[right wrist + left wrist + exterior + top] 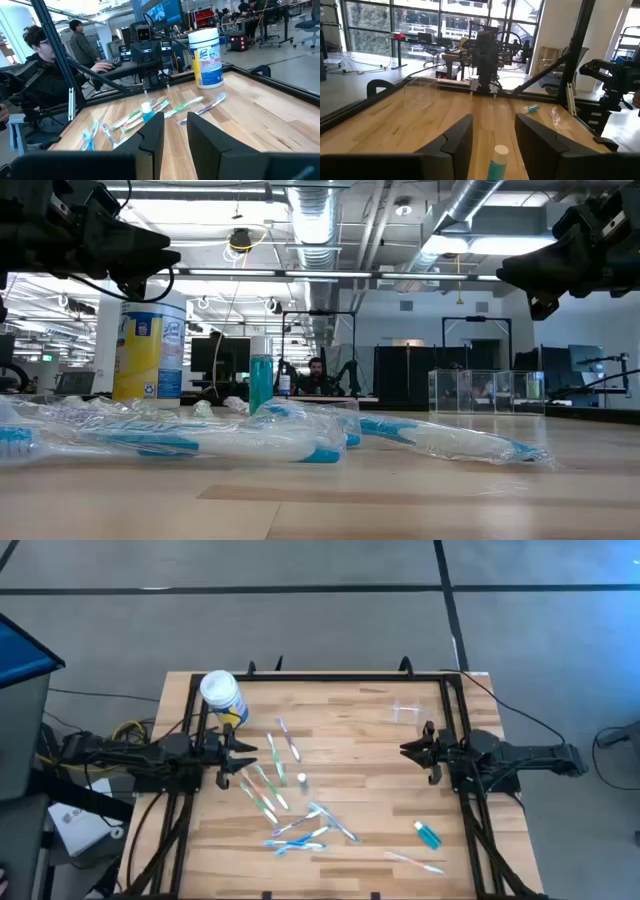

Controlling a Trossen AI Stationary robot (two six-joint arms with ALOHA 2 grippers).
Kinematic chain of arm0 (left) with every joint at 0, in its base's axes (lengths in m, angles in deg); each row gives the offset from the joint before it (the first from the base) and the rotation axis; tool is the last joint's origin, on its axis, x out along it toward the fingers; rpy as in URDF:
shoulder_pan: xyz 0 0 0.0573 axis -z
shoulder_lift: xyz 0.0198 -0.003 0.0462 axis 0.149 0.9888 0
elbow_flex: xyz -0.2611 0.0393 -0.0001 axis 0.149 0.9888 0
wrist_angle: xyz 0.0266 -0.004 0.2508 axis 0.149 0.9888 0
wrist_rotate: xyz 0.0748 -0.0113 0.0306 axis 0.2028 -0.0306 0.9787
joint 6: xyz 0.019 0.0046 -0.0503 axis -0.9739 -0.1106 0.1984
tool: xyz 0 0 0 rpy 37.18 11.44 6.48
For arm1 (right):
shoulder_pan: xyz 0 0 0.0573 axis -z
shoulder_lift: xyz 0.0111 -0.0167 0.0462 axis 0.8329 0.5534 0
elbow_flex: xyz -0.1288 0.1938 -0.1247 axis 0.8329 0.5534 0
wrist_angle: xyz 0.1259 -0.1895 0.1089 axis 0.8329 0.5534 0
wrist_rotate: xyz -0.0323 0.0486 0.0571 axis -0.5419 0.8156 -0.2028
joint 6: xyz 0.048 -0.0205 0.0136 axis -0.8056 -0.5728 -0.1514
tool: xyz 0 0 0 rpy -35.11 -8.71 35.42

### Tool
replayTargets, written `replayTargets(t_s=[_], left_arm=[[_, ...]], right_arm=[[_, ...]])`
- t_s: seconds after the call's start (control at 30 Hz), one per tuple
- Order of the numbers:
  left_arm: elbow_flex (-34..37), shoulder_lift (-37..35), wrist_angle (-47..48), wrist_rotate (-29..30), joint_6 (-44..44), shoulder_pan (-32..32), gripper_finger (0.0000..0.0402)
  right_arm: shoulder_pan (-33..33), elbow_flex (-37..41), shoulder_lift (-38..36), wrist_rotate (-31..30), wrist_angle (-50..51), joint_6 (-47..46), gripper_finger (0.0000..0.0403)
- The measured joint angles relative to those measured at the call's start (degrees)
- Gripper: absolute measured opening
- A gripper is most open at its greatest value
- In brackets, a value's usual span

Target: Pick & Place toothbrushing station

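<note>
Barely visible, the clear, colourless cup point(406, 711) stands upright.

The right gripper point(174, 131) hangs above the wooden table point(260, 120), its two dark fingers point(150, 135) apart with nothing between them. Ahead lie scattered wrapped toothbrushes point(187, 106) and a small white-capped blue tube point(147, 112). A white-lidded wipes canister point(207, 58) stands upright beyond them, and the left gripper point(150, 79) faces this way (two people are past the table's edge).
</note>
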State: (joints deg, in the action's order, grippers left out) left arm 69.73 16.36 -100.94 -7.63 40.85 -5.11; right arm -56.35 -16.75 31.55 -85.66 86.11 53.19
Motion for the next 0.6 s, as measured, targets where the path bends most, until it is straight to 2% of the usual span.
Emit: replayTargets(t_s=[0.47, 0.6], left_arm=[[-0.02, -0.04, -0.04, 0.02, 0.00, 0.00, 0.0140], [-0.02, -0.04, -0.36, 0.02, 0.00, 0.00, 0.0140]], right_arm=[[0.00, 0.00, 0.00, 0.00, -0.01, -0.03, 0.0076], [-0.33, 0.00, 0.00, 0.04, 0.08, -3.63, 0.0076]])
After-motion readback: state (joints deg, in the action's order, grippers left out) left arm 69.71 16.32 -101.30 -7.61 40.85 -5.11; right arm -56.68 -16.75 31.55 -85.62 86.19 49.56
